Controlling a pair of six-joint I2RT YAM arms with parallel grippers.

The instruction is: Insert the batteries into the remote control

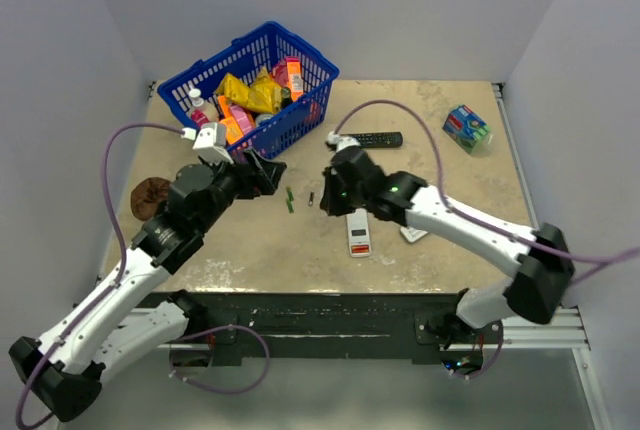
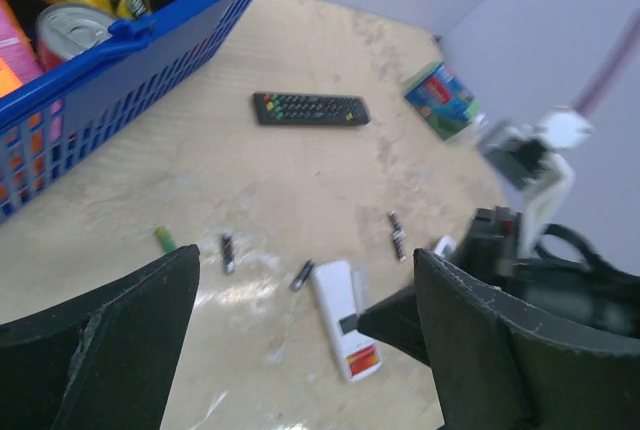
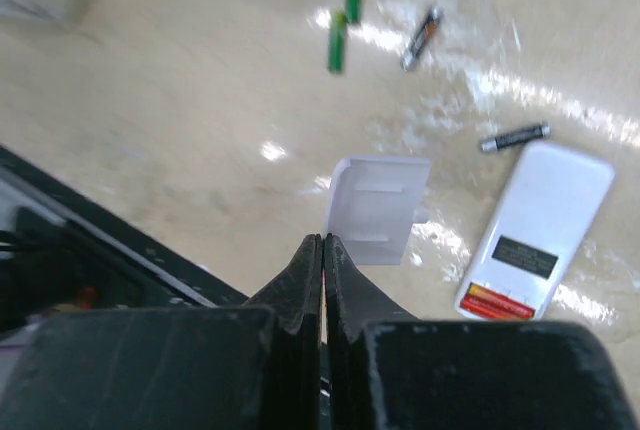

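Note:
The small white remote [image 1: 358,233] lies on the table; the wrist views show a dark label and a red strip at one end [image 2: 345,318] [image 3: 535,235]. Green batteries [image 3: 337,42] and dark batteries [image 3: 513,137] lie scattered beside it, also showing in the left wrist view [image 2: 228,252] and from above [image 1: 290,200]. My right gripper [image 1: 338,186] [image 3: 324,238] is shut, pinching the edge of a white battery cover [image 3: 378,208] just left of the remote. My left gripper [image 1: 264,172] [image 2: 305,350] is open and empty, held above the table left of the batteries.
A blue basket [image 1: 300,115] full of packets stands at the back left. A long black remote [image 1: 375,138] lies behind the work spot. A green-blue box [image 1: 466,128] sits at the back right. A brown lump [image 1: 150,197] lies at the left edge. A small white piece [image 1: 412,233] lies right of the remote.

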